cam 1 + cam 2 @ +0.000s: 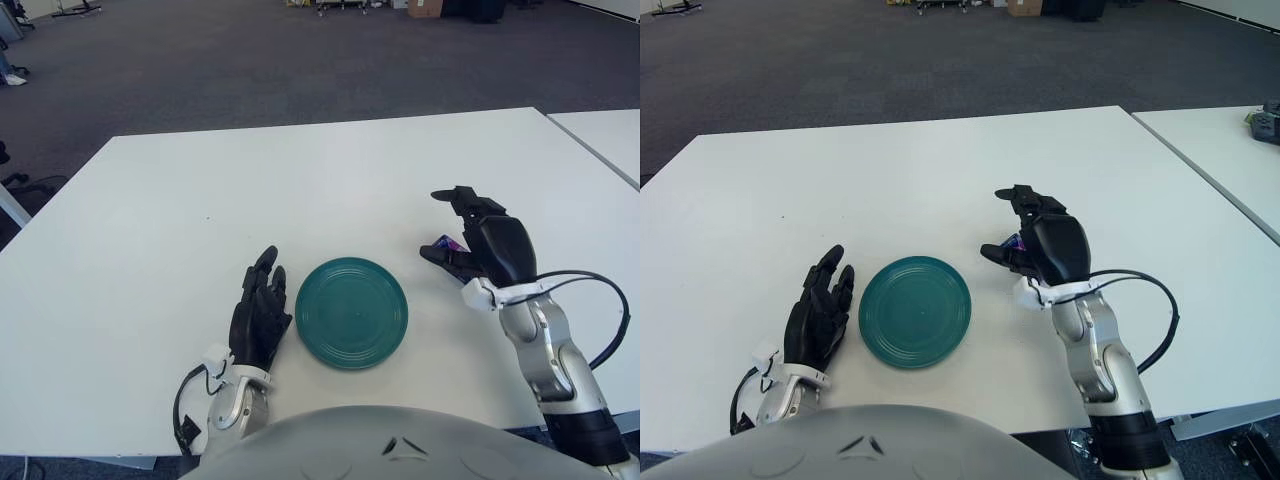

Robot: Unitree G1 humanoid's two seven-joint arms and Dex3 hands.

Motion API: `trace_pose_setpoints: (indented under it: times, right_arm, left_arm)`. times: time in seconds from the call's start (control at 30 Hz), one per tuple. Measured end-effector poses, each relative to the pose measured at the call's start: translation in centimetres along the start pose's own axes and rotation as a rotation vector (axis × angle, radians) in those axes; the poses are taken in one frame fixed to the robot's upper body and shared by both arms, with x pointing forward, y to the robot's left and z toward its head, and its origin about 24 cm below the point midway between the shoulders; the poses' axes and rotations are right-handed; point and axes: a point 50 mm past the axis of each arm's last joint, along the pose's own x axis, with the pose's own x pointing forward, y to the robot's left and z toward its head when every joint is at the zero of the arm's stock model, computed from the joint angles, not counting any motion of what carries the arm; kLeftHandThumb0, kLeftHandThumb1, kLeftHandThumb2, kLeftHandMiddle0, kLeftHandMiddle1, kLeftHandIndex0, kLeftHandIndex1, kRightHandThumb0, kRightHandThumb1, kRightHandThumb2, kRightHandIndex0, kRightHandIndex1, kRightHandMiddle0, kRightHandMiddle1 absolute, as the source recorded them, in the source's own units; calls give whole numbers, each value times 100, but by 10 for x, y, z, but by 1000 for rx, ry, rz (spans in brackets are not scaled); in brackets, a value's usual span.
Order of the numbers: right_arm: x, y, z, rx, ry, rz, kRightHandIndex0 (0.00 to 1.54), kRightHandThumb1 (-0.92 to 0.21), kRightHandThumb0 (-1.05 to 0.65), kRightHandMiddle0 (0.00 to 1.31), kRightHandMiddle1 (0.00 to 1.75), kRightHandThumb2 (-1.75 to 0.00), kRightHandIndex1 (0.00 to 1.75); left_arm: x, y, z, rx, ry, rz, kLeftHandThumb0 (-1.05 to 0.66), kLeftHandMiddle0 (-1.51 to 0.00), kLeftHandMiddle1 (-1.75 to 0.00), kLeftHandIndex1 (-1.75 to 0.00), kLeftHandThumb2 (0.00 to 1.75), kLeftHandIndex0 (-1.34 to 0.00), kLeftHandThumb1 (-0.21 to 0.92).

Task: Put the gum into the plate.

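Gum: a small purple and pink pack (449, 243), only a sliver of it showing, not yet held, at the right hand to the right of the plate and apart from it.
Right hand: black (487, 245), its back turned toward the camera, right of the plate and above the worktop.
Right hand fingers: partly open at the gum (447, 262), one lower finger reaching toward the plate, the upper fingers apart from the pack.
Right arm: silver forearm (545, 350) running from the lower right edge up to the wrist, with a black cable (600, 290) looping beside it.
Plate: round, dark green (351, 312), flat on the worktop near the front edge, between the two hands, nothing in it.
Left hand: black (259, 315), just left of the plate, palm turned toward it.
Left hand fingers: stretched forward, loosely together, holding nothing (264, 267).
Worktop: white (300, 190), wide, carrying the plate; a second white table (610, 135) stands just beside it at the right.
Floor: dark grey carpet (250, 60) beyond the worktop's far edge.
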Motion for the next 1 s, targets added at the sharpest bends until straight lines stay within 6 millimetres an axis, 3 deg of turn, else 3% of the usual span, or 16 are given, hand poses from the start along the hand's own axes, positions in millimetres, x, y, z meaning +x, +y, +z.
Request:
trace_pose_setpoints:
  times: [0.43, 0.67, 1.0]
  right_arm:
    - [-6, 31, -19, -89, 159, 211, 25, -92, -90, 0, 73, -65, 0]
    - [-10, 56, -33, -89, 216, 289, 20, -92, -93, 0, 64, -68, 0]
    - [-9, 63, -30, -97, 203, 304, 14, -92, -98, 0, 58, -76, 0]
  left_arm:
    - [-1, 1, 1, 0, 2, 14, -105, -15, -1, -63, 91, 0, 92]
    - [-2, 1, 0, 28, -2, 12, -105, -14, 0, -63, 95, 0, 92]
    - [-3, 1, 0, 79, -8, 5, -105, -10, 0, -53, 97, 0, 92]
